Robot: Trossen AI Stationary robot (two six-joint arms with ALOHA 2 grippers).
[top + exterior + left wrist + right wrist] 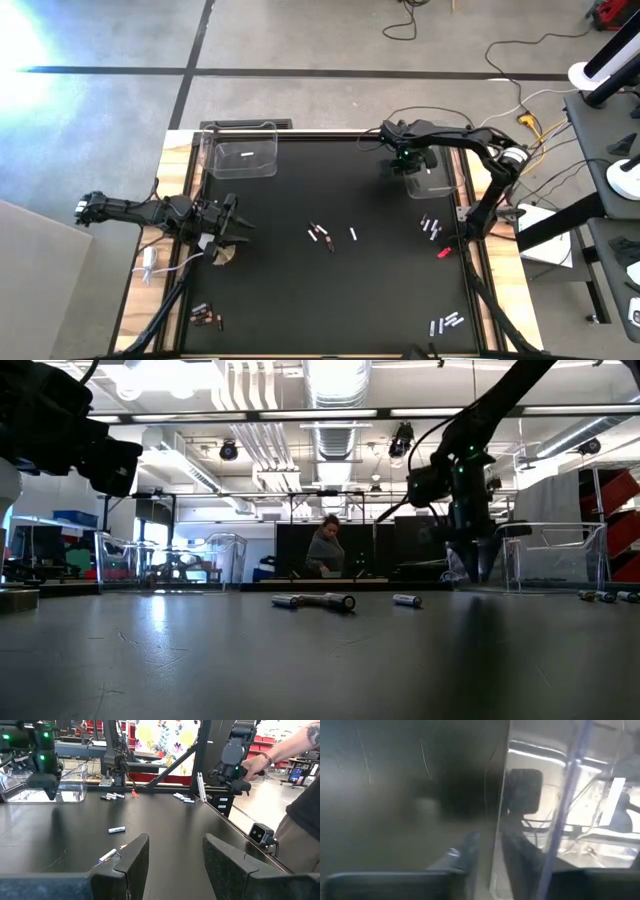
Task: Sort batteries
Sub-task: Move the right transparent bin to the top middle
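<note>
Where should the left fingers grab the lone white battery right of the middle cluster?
Likely across the middle of the white battery, coming straight down. It lies flat, pointing up-table, apart from the cluster, so both long sides are free. The left gripper is open.

The desk (330,290) had a matt black top edged in pale wood; the bins (240,150) were clear glossy plastic, the batteries (322,236) metallic.
</note>
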